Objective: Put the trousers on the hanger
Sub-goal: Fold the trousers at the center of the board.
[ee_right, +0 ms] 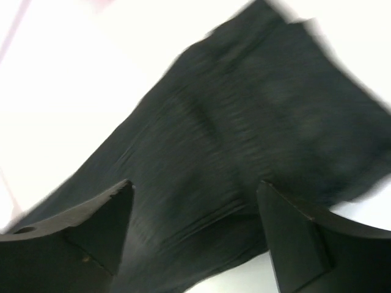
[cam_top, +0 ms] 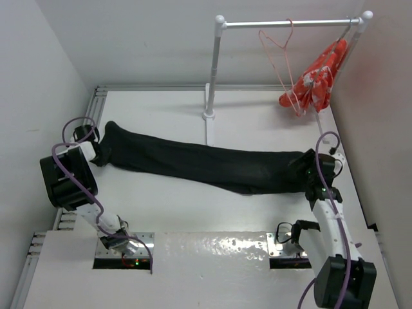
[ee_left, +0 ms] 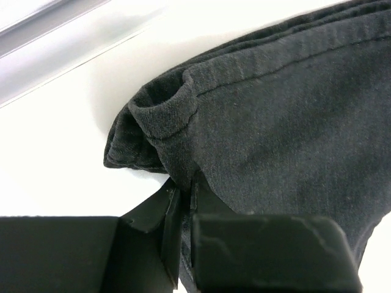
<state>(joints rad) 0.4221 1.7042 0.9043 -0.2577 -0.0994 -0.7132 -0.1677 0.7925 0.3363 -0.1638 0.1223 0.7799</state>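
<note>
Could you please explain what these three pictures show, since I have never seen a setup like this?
These are two robot arms bolted at the near edge of a white table. The wide picture comes from a fixed camera above and behind them; the other two come from small cameras on each wrist, looking past that arm's own fingers.

Black trousers lie stretched flat across the table. The left hand is shut, pinching a fold at one end of the trousers. The right hand is open, its two fingers spread above the other end, gripping nothing; that picture is blurred.

At the back stands a clothes rail. A thin pink hanger hangs on it, empty, beside an orange-red bundle of cloth. The trousers are not on the hanger yet.
</note>
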